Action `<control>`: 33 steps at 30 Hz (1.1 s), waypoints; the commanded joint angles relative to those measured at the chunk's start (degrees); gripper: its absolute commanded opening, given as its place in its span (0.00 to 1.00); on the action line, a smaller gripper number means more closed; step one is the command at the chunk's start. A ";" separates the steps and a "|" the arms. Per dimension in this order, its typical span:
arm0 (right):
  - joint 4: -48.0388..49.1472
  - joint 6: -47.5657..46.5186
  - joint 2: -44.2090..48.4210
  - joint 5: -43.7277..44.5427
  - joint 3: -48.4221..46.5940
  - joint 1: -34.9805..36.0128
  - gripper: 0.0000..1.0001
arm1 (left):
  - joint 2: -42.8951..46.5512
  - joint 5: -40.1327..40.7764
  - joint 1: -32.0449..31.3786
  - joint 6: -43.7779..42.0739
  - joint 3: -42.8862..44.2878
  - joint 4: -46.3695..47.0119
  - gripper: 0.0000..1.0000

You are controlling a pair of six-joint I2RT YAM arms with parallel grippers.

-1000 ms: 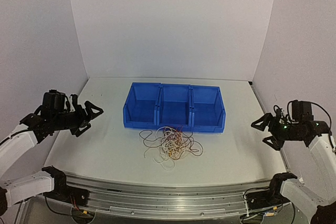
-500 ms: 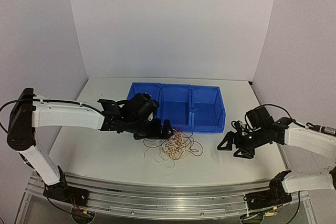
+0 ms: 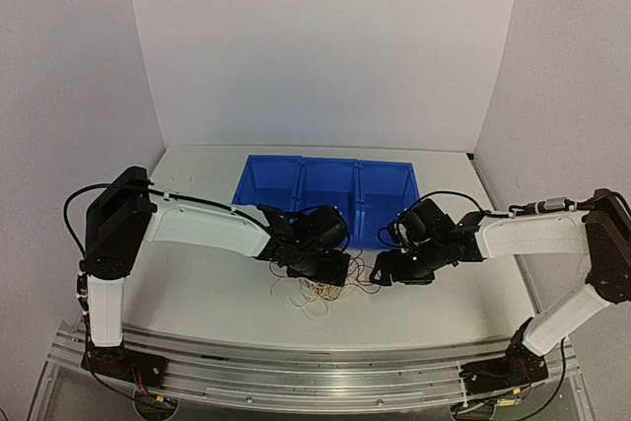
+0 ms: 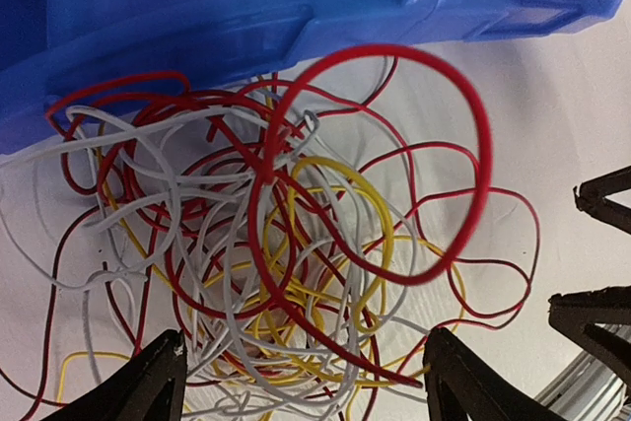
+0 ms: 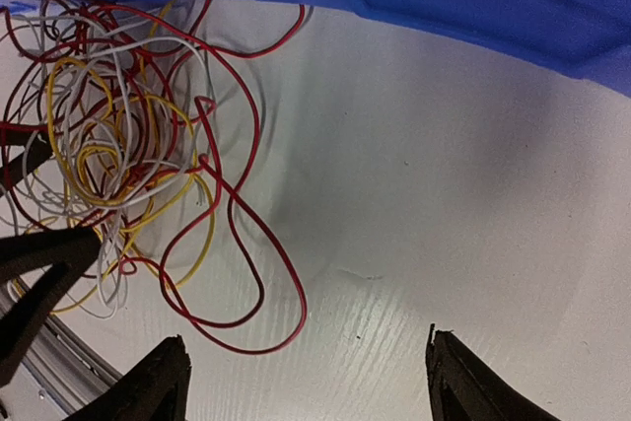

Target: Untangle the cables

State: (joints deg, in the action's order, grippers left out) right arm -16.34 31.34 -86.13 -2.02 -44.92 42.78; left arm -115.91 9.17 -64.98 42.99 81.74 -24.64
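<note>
Cables (image 4: 266, 176), thin glossy loops, lie tangled; left gripper (image 4: 306, 386) and right gripper (image 5: 306, 382) both splayed wide.

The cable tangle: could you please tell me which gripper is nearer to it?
Left. The left gripper hangs open directly over the cable tangle, its fingers straddling the wires. The right gripper, also open, sits just off the tangle's right edge, not over its middle.

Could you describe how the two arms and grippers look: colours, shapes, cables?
Both the left arm and right arm have white link covers with black joint housings. Thin black cables loop loosely outside the joints. The left gripper and right gripper are black, with pointed, wedge-shaped fingers. No markings are legible.
</note>
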 commanded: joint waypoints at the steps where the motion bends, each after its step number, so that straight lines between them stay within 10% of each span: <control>1: 2.00 -3.51 -4.02 3.62 -4.11 0.78 0.67 | -2.71 3.65 -0.37 0.65 3.83 -3.00 0.77; 14: 3.43 -6.05 -11.05 3.20 -6.89 1.75 0.44 | -4.37 5.87 -0.50 2.82 3.53 -3.70 0.64; 19: 3.59 -4.66 -11.28 5.41 -7.23 2.26 0.01 | -4.03 7.18 -0.50 4.08 3.20 -3.63 0.60; 33: -38.54 11.71 25.02 44.01 -8.73 1.81 0.00 | 3.08 17.70 0.66 16.18 -6.72 -13.84 0.38</control>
State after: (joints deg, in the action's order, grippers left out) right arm -34.72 36.61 -69.19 25.43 -50.79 45.08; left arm -117.42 21.69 -65.40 53.97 78.76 -31.45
